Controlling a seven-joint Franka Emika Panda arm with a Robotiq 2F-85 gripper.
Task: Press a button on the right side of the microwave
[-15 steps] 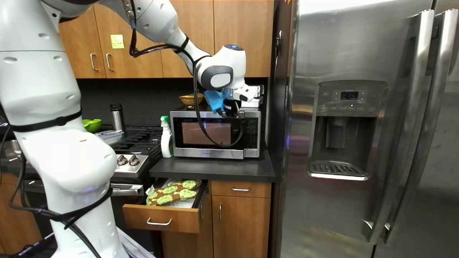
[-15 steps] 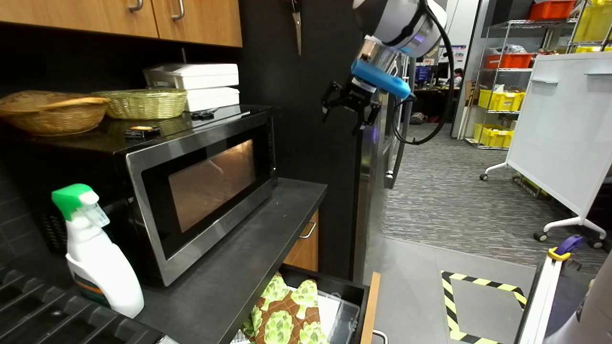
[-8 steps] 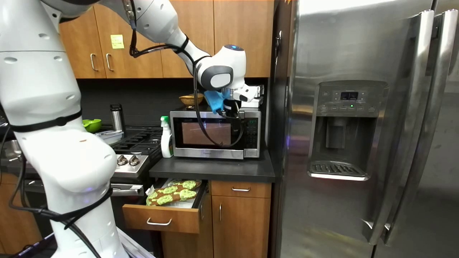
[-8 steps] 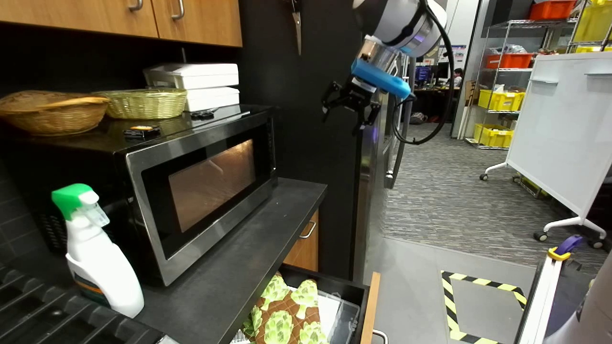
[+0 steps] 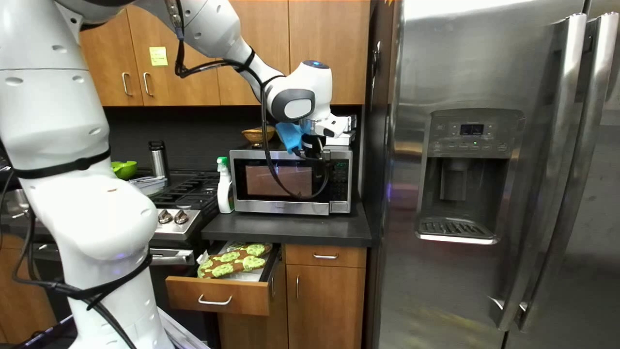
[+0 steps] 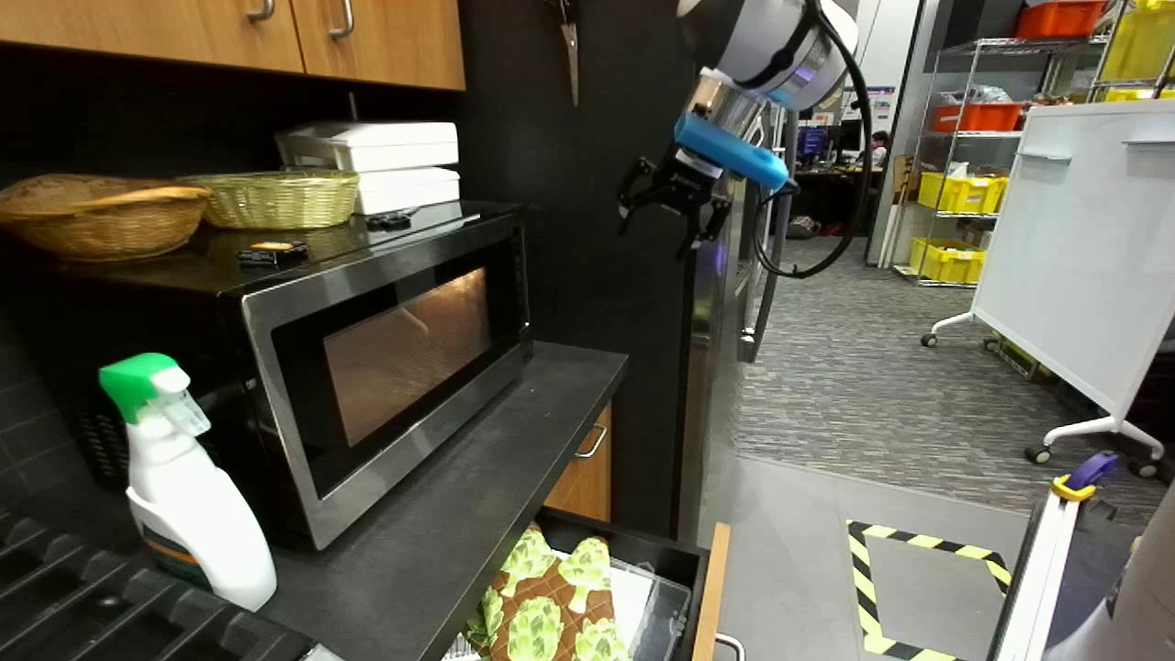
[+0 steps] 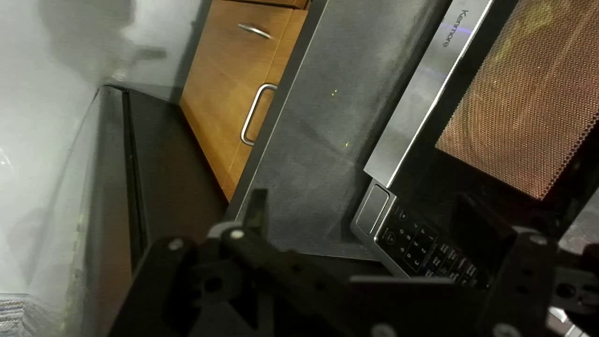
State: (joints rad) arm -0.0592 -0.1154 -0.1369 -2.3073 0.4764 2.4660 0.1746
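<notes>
The silver-grey microwave [image 5: 278, 207] stands on a dark counter, with its door shut and wide window. It also shows in an exterior view [image 6: 330, 496] and in the wrist view [image 7: 423, 98]. Its control panel [image 5: 341, 180] is the narrow strip at the right end; in the wrist view the keypad [image 7: 419, 245] and the silver button [image 7: 373, 209] show, partly covered by the gripper. My gripper [image 6: 655, 240] is open and empty, in the air in front of the microwave's right end, apart from it. In the wrist view its fingers [image 7: 369, 213] are spread on either side of the panel.
An open drawer [image 6: 716, 597] with a patterned oven mitt [image 6: 551, 597] juts out below the counter [image 6: 477, 441]. A spray bottle [image 6: 197, 514] stands beside the microwave. Baskets [image 6: 275, 200] and white boxes [image 6: 408, 170] sit on top. The steel fridge [image 5: 455, 281] is to the right.
</notes>
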